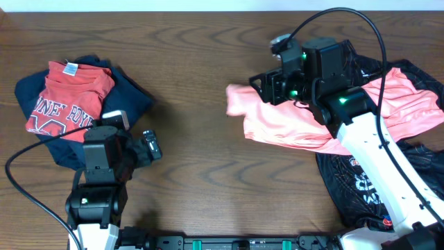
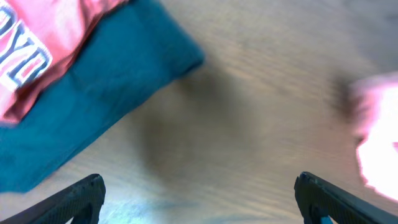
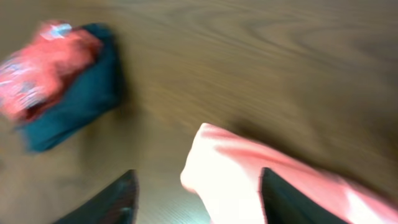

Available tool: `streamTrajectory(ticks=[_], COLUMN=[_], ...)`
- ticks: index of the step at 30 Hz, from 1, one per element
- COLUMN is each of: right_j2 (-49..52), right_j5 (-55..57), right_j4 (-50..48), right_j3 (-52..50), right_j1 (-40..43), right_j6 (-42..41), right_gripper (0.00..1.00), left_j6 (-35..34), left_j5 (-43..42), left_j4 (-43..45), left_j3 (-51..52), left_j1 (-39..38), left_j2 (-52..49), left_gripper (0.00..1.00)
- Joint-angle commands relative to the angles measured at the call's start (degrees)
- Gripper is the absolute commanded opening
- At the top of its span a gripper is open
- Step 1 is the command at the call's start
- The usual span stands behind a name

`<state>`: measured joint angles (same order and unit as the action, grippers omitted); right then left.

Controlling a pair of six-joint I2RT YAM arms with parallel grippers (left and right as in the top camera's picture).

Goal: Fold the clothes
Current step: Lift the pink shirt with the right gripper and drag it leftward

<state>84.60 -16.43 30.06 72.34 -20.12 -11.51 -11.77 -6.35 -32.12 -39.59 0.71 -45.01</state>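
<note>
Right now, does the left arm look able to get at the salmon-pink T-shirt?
Probably yes, at least its near edge: only bare table lies between the open left end effector and the salmon-pink T-shirt. The right end effector, open above that edge, could crowd it.

Left tool [image 2: 199,186] spread wide; right tool [image 3: 198,183] likewise apart, farther forward.

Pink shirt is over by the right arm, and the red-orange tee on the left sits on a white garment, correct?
No. The red-orange tee sits on a dark navy garment, not a white one, as the overhead view shows. The pink shirt is by the right arm.
</note>
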Motion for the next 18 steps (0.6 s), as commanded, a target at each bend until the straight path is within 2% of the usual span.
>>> streamTrajectory(ticks=[1, 4, 7, 18], right_j2=[-2.67, -5.25, -7.52, -9.77], right_j5=[17.07, 24.02, 25.66, 25.62], right_j4=[4.72, 11.65, 17.44, 33.14], right_j3=[0.81, 0.81, 0.81, 0.81], right_j1=[2.43, 5.51, 9.4, 19.45], right_j6=[-5.57, -10.45, -12.35, -12.26], right_gripper=[0.75, 0.77, 0.88, 0.92], left_j6=[0.5, 0.5, 0.55, -1.27], left_j5=[-6.25, -8.28, -8.26, -8.26], left_j4=[3.8, 8.48, 12.33, 32.44], left_j3=[-1.18, -1.18, -1.18, -1.18], left_j1=[0.13, -1.27, -4.79, -26.93], left_j2=[-0.92, -4.28, -9.99, -37.0], left_gripper=[0.98, 0.98, 0.98, 0.98])
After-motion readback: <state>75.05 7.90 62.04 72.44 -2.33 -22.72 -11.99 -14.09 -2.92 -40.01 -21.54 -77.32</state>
